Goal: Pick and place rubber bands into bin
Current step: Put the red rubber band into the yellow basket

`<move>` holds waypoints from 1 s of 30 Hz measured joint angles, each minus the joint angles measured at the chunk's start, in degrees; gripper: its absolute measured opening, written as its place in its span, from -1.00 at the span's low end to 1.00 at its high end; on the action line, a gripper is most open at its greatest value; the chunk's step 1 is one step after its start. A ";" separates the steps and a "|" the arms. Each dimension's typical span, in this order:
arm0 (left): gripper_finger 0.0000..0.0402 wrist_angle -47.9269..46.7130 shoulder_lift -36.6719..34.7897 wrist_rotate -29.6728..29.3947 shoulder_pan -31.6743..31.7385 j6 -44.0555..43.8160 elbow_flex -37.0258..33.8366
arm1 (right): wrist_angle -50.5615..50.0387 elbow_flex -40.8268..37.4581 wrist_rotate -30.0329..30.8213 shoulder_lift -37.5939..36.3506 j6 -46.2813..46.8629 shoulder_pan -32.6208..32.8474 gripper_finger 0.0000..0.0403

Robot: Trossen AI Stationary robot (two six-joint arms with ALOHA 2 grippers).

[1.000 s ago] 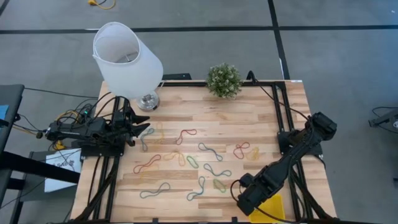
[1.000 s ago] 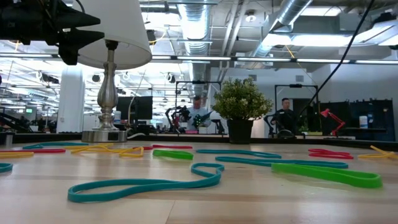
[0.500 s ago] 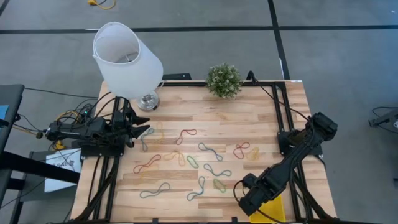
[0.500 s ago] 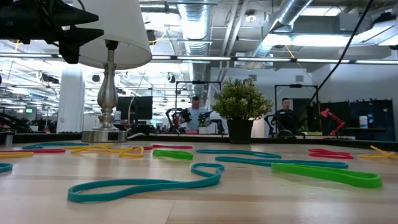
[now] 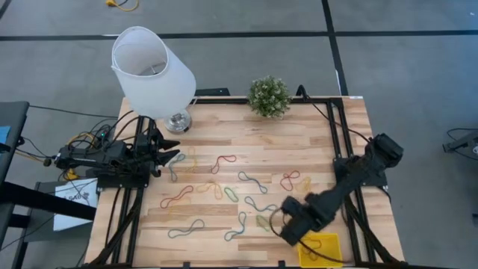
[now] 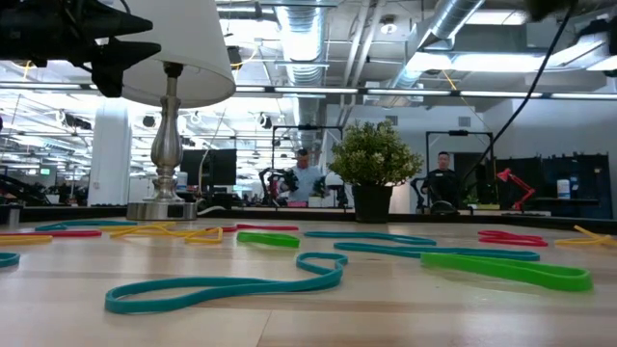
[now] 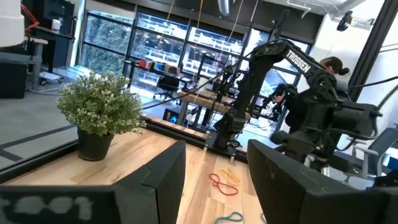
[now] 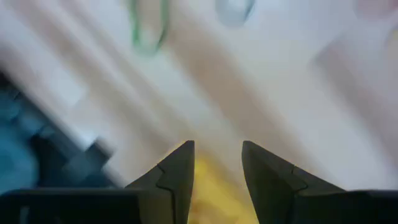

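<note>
the right tool (image 5: 282,224) had swung away from above the bin (image 5: 323,249), which was covered a second before and now lay bare at the bench's (image 5: 299,142) near right corner, with a band or two seemingly inside. the tool hung just beside the bin over the wood, fingers (image 8: 177,171) parted with nothing between them. the other bands (image 5: 224,194) stayed scattered across the bench's middle. the left tool (image 5: 170,157) had not moved from the left edge by the lamp (image 5: 153,71), fingers (image 7: 158,177) partly open and empty.
</note>
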 joint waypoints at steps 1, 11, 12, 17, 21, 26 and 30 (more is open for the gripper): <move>-0.19 0.00 0.01 0.00 0.00 0.00 0.00 | -0.69 0.00 2.35 0.00 -2.84 -1.14 -0.36; -0.19 -0.02 0.00 -0.04 0.02 0.04 0.00 | -4.62 -1.56 10.08 0.04 -15.29 -14.38 -0.37; -0.19 -0.04 0.02 -0.04 0.00 0.04 0.00 | -5.82 -2.07 10.05 0.05 -15.30 -15.59 -0.37; -0.19 -0.61 0.01 0.02 0.00 0.02 0.00 | -8.25 -6.65 9.94 0.03 -19.70 -20.64 -0.37; -0.19 -0.90 0.00 0.02 0.00 0.02 0.00 | -4.82 -11.06 9.54 0.05 -26.29 -23.08 -0.37; -0.19 -0.85 0.02 0.04 0.00 0.00 0.00 | -1.64 -14.46 7.37 0.05 -32.67 -26.42 -0.37; -0.19 -0.81 0.02 0.07 0.02 0.00 0.00 | -1.10 -14.86 6.91 0.05 -34.02 -29.50 -0.37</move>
